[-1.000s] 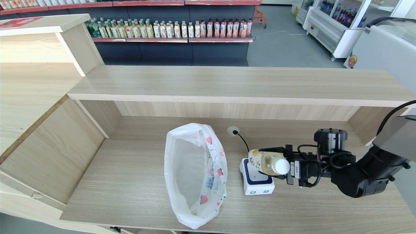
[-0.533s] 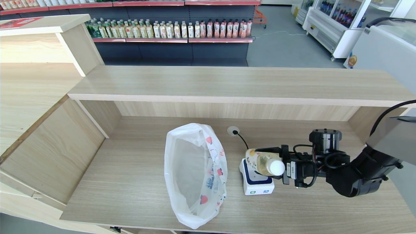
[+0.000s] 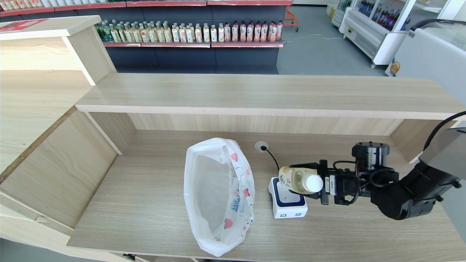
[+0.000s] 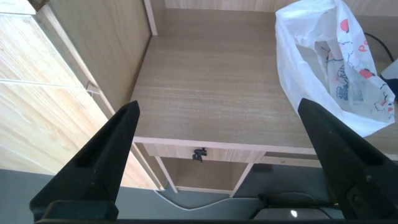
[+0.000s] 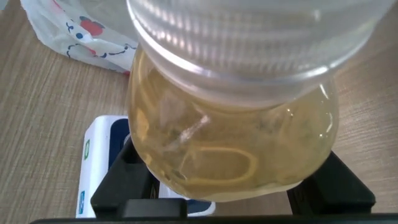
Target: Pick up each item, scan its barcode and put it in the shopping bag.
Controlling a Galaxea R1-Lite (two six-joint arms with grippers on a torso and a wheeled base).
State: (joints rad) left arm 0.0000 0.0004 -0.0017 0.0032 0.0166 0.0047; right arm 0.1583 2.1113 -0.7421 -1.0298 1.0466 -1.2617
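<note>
Wooden tabletop [image 3: 145, 203] with a soft, open shopping bag [image 3: 218, 196] and the scanner [image 3: 288, 207] near it. Just over the scanner, clamped sideways at its body by the fingers of the right gripper [image 3: 305, 182]: the bottle [image 3: 293, 177], seemingly stiff, smooth, likely slippery, rather heavy with liquid. Fingers of the left gripper [image 4: 219, 107] wide apart, holding nothing.

Wooden counter [image 3: 145, 203], shelf of bottled drinks [image 3: 189, 33] behind, white freezers [image 3: 378, 47] at right

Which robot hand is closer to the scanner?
Right. The right gripper holds a bottle just above the scanner; the left gripper hangs open by the counter's near edge, on the near side of the bag.
</note>
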